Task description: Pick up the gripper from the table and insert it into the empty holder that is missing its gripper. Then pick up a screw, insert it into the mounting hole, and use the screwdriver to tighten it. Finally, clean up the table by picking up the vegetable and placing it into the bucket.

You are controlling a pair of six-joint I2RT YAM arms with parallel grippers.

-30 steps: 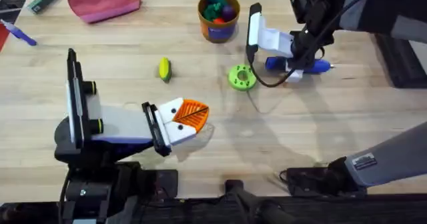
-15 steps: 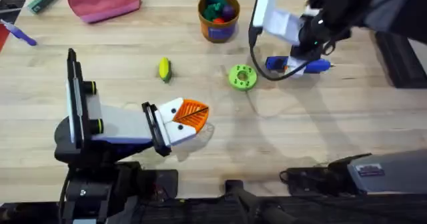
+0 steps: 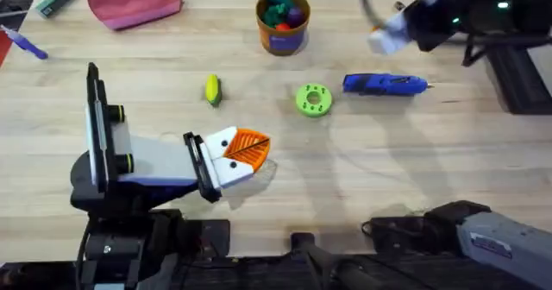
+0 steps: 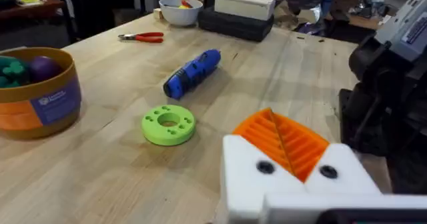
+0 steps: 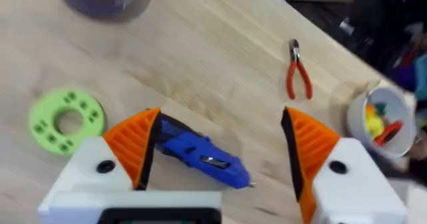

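1. Overhead: screwdriver (image 3: pixel 384 85) lies flat on the desk (image 3: pixel 362 178), toward the far right corner, tip pointing at the right edge, just right of the green disc (image 3: pixel 312 100). Nothing touches it.
2. Right wrist: right gripper (image 5: pixel 220 127) hangs above the screwdriver with its orange pads (image 5: pixel 137 144) spread wide, empty, the blue body between them below.
3. Left gripper (image 3: pixel 254 150) hangs well above the desk, near the middle, pads pressed together, holding nothing I can see.
4. Handling, judged: the screwdriver is rigid, smooth plastic, round in section, so it is likely to roll or twist in a pinch. Take it across the thick mid-body, not the thin metal tip. Probably moderate weight for its size.
5. Vegetable (image 3: pixel 212 90) lies left of the disc, mid-desk, apart from everything. Small, light, rounded; grip across its short axis.
6. Bucket (image 3: pixel 283 21) stands upright at the far edge, centre. It already holds green and purple toy pieces; there looks to be room on top.
7. White bowl (image 5: pixel 383 121) off to the right holds yellow items; red pliers (image 5: pixel 298 77) lie near it.
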